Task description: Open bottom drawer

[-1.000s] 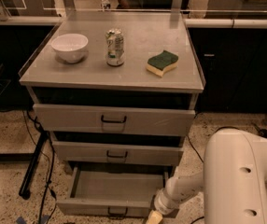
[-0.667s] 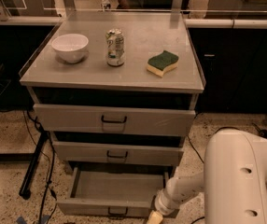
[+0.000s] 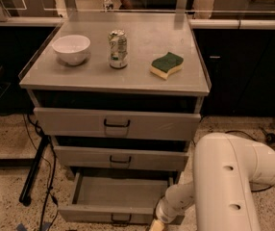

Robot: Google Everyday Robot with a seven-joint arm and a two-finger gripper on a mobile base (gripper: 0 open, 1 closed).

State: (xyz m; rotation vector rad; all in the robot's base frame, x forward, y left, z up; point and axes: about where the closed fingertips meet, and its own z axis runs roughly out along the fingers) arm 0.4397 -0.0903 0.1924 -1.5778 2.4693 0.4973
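Note:
The bottom drawer point(image 3: 113, 193) of the grey metal cabinet stands pulled out, showing a plain grey shallow interior. Its small black bar handle point(image 3: 121, 219) sits on the front at the lower edge of the view. The white arm point(image 3: 233, 177) reaches down at the right. My gripper point(image 3: 157, 224) is at the drawer's front right corner, mostly cut off by the frame's bottom edge. The middle drawer point(image 3: 120, 159) and top drawer point(image 3: 117, 124) are pushed in.
On the cabinet top point(image 3: 142, 76) stand a white bowl point(image 3: 71, 48), a drink can point(image 3: 118, 48) and a green-yellow sponge point(image 3: 167, 65). A black stand leg point(image 3: 31, 174) and cables lie on the speckled floor at the left. Dark counters run behind.

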